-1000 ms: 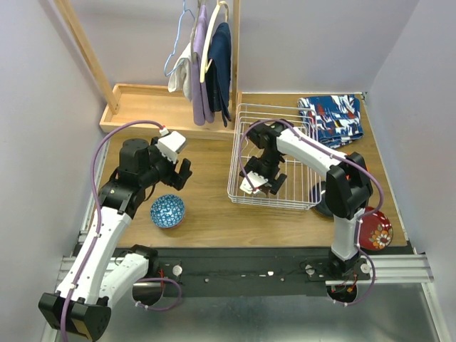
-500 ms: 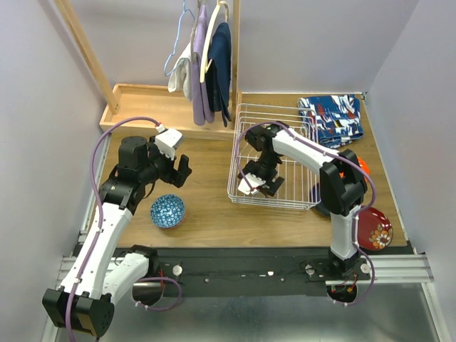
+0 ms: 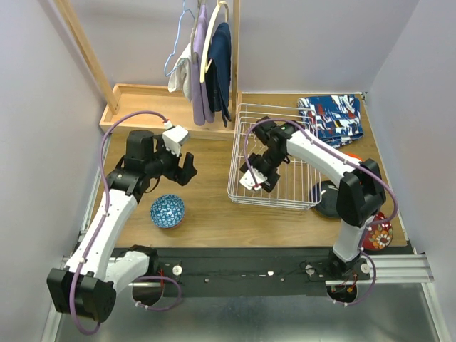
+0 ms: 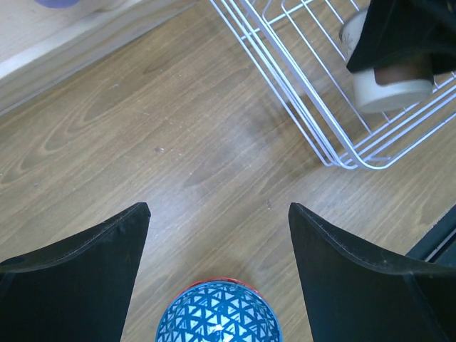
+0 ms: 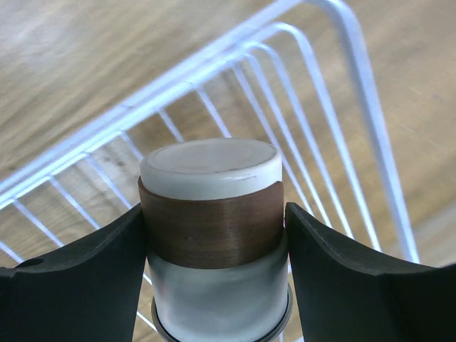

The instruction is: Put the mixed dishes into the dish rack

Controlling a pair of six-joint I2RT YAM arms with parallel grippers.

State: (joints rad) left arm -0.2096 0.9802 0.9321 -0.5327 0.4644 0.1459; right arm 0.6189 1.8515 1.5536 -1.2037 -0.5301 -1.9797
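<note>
Currently the right gripper [image 5: 214, 208] reaches into the near-left corner of the white wire dish rack [image 3: 246, 117]. Its two black fingers press against opposite sides of the tan-brown cylindrical cup [image 5: 209, 167], so it grips the cup. In the right wrist view the cup's long axis runs straight out along the fingers, with its pale flat end tipped toward the camera. The cup is therefore already inside the rack and in line with the gripper. Whether it rests on the rack floor cannot be told, and that is what setting it down likely depends on. The left gripper [image 4: 217, 208] hangs over the wooden table [image 3: 206, 221] with its fingers wide apart and nothing between them. The small blue-patterned bowl [image 4: 217, 317] sits on the table just to the near side of that gap, to the left of the rack. The left arm is by far the nearer one to the bowl. A glossy black plate [image 3: 329, 201] lies just beside the rack's near-right corner.
</note>
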